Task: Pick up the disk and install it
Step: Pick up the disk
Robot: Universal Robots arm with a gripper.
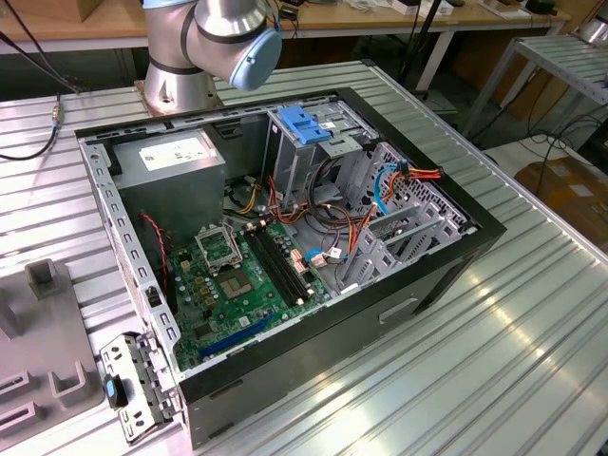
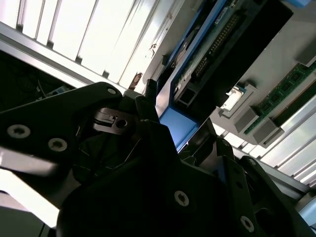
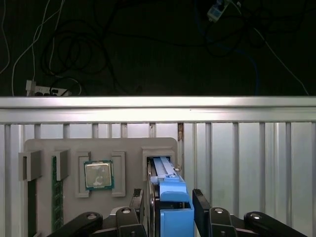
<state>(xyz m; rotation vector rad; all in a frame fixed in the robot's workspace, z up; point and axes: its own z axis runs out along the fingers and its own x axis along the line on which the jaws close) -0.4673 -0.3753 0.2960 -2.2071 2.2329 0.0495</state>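
Black hand (image 3: pixel 171 198) clenched on the disk (image 3: pixel 176 217), which stands on edge in a slot of the grey holder (image 3: pixel 128 148) on the bench (image 3: pixel 247 163); the first wrist view also shows a chip (image 3: pixel 98 175) in a pocket nearby. The second wrist view shows the disk's connector edge and blue rail up close. The exterior view shows the open computer case (image 1: pixel 313 366) and the arm (image 1: pixel 214 38) behind it.

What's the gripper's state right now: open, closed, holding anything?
Gripper: closed on the disk, which stands on edge in a slot of the grey holder.
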